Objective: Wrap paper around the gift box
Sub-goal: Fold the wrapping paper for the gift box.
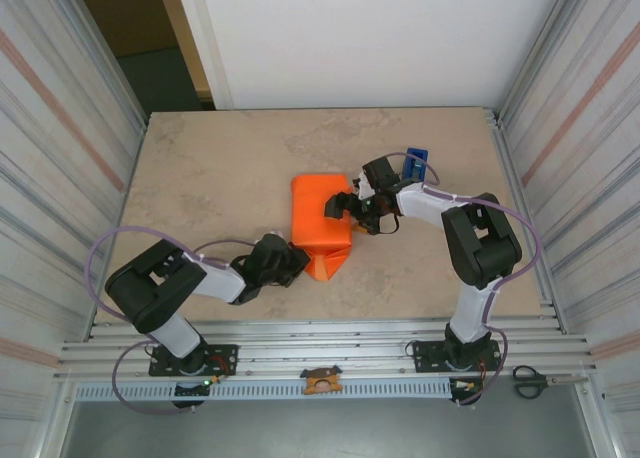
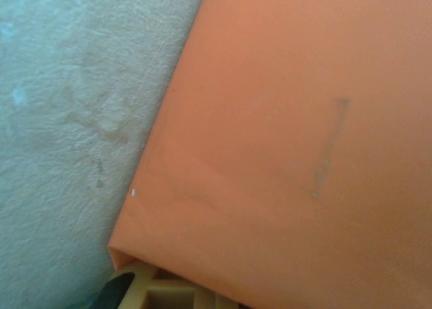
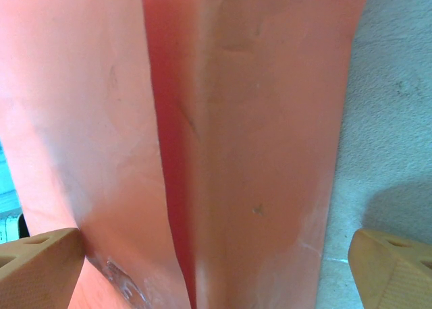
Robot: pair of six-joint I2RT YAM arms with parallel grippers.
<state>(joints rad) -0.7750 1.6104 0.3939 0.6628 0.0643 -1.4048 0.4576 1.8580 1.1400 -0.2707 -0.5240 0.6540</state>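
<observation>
1. We see the paper (image 1: 318,218) folded into a bundle mid-table (image 1: 200,178), with one pointed flap toward the near edge.
2. Left gripper (image 1: 296,265) is closed at that flap. We cannot tell if it pinches paper.
3. Right gripper (image 1: 345,210) is wide open, jaws straddling the bundle's right side.
4. Blue tape dispenser (image 1: 415,165) sits just behind the right gripper.

I see a beige stone-look tabletop (image 1: 200,168), ribbed metal walls (image 1: 60,138) on both sides, white panel (image 1: 370,38) at the back, dark doorway (image 1: 150,48) left of it, aluminium rails (image 1: 330,361) along the near edge. Even, soft light.
</observation>
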